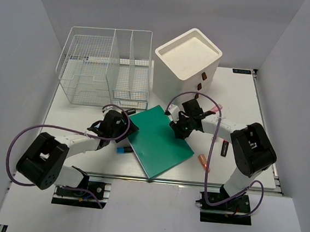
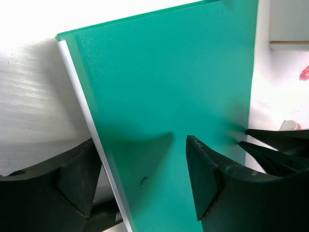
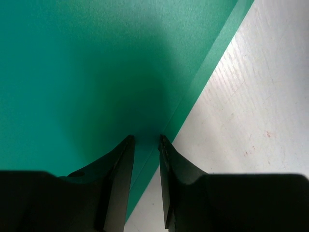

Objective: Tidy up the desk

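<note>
A green folder [image 1: 158, 141] lies askew in the middle of the white desk [image 1: 239, 96]. My left gripper [image 1: 125, 125] is at the folder's left edge. In the left wrist view its jaws [image 2: 140, 169] stand wide apart: one finger is beside the white edge, the other over the green folder [image 2: 169, 87]. My right gripper [image 1: 176, 130] is at the folder's upper right edge. Seen from the right wrist, its fingertips [image 3: 146, 140] rest on the folder [image 3: 96, 63] with a narrow gap and nothing pinched between them.
A white wire basket [image 1: 105, 67] stands at the back left, a white box [image 1: 188, 59] at the back centre. A blue-tipped pen [image 1: 123, 150] lies by the folder's left side. An orange item [image 1: 202, 163] and a black item [image 1: 224, 149] lie to the right.
</note>
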### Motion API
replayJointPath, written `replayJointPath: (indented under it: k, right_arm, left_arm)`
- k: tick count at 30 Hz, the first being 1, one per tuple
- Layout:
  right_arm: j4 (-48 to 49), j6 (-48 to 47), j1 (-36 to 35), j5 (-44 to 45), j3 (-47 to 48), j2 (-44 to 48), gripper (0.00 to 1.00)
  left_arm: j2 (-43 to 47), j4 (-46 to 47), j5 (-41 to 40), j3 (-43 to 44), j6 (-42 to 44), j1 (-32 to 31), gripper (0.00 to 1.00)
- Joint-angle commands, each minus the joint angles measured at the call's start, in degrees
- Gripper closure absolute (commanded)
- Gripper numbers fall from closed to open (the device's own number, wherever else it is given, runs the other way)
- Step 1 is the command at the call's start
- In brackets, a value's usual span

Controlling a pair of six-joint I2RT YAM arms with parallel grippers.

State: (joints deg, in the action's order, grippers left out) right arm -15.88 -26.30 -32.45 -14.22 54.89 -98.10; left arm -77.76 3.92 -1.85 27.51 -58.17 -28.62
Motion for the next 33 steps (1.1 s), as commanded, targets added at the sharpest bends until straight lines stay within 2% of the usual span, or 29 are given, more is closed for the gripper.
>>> replayJointPath:
  k: [1,4,10,15,25,33]
  right_arm:
    - [-5.7,0.2,-1.1,2.6,-3.1,-6.5,0.67]
    - [-5.9,0.2,-1.7,3.1,-3.1,-7.3,0.67]
    - [-6.3,0.0,-2.5,3.5,-3.0,-8.2,0.67]
    - [-6.5,0.0,-2.6,3.5,-3.1,-8.6,0.67]
    - [-7.3,-0.2,-3.0,3.4,-3.0,-10.0,0.68]
    - [-7.9,-0.4,-3.0,2.5,-2.9,-9.6,0.68]
  left_arm:
    - [1.4,2.5,0.5,-2.7,-1.9,-0.3,0.2]
    - [2.3,5.8,1.4,-5.2,-2.9,-0.3,0.16]
    - [2.3,17.0,6.3,-9.3,-3.4,-0.3,0.17]
    - [1.6,22.3,8.1,-10.7,-3.8,-0.3,0.17]
    - [4.8,29.6,8.1,-14.2,-4.1,-0.3,0.3]
    - [6.9,34.5,8.2,-14.5,-3.0,-0.3,0.34]
